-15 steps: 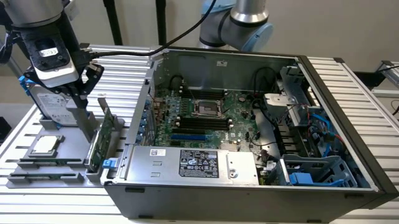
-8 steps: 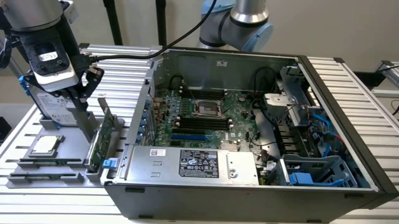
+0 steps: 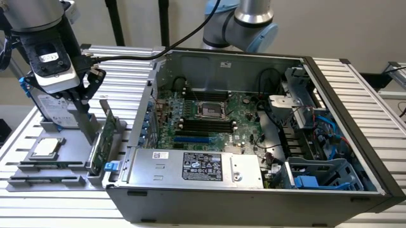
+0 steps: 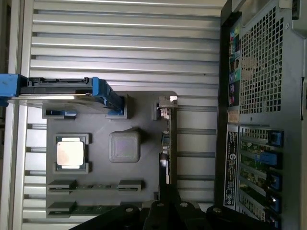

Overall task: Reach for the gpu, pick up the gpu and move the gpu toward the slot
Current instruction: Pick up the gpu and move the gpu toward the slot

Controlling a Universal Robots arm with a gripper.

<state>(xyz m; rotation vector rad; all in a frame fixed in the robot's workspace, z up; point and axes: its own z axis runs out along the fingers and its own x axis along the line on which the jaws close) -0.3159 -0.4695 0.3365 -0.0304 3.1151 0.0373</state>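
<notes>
The gpu (image 3: pixel 101 142) stands on edge in the grey holder (image 3: pixel 38 178), a green card next to the case's outer wall. In the wrist view the gpu (image 4: pixel 167 143) is a thin dark blade, its silver bracket (image 4: pixel 165 102) at the far end. My gripper (image 3: pixel 92 118) hangs over the card's upper end, closed. A grey post of the holder stands beside the card on the exterior view's left. In the wrist view the gripper (image 4: pixel 169 203) has its black fingers closed together over the card's near end. The blue slot (image 3: pixel 190 140) lies on the motherboard inside the case.
The holder (image 4: pixel 96 124) also carries a silver hard drive (image 3: pixel 54 107) with blue rails (image 4: pixel 103 93), a square processor chip (image 4: pixel 70 153) and memory sticks (image 4: pixel 96 186). The open computer case (image 3: pixel 254 190) stands close to the card's right in the exterior view. The arm's base (image 3: pixel 244 23) rises behind the case.
</notes>
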